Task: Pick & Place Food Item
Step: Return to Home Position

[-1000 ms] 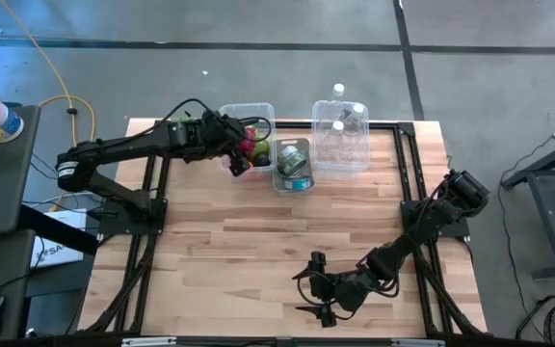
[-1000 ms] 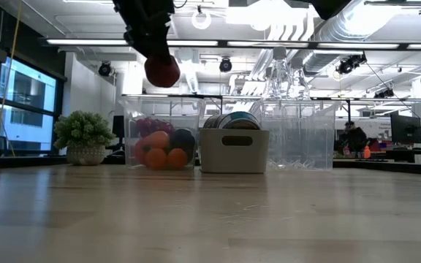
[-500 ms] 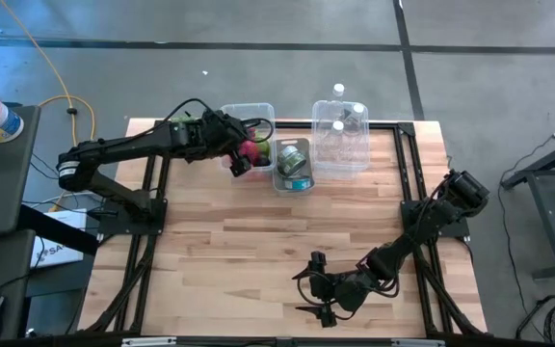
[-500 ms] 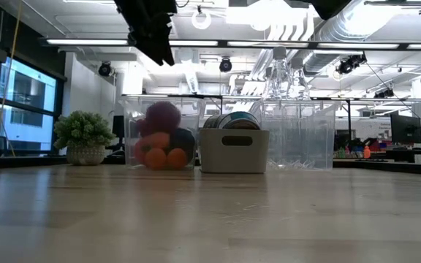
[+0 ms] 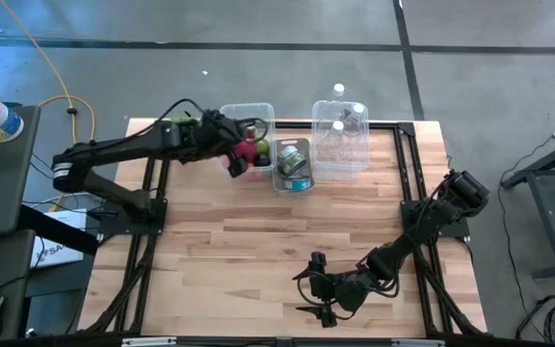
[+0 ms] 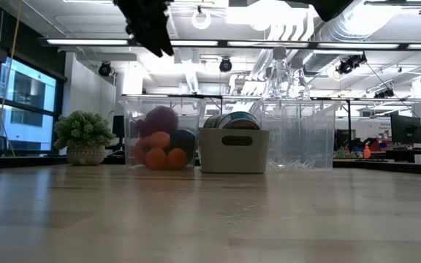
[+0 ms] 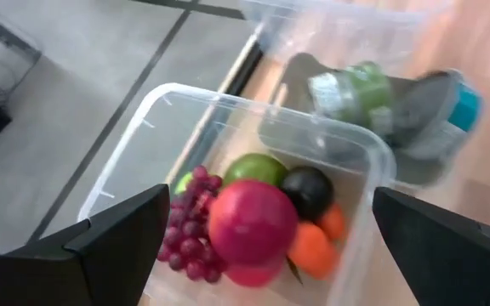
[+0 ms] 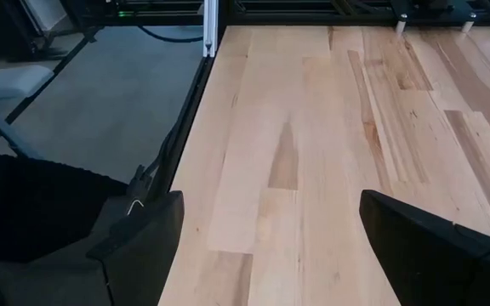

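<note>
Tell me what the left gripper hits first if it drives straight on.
The left gripper would most likely meet the pomegranate, topmost in the left transparent bin; depth is uncertain.

We find the fruit point(image 7: 314, 247) under the pomegranate point(image 7: 252, 223) half hidden in the bin point(image 7: 270, 116), and beside that bin the cans point(image 7: 351, 89) show only as a blur.

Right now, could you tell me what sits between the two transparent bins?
The gray bin, holding cans, stands between them; the low view shows it plainly.
</note>
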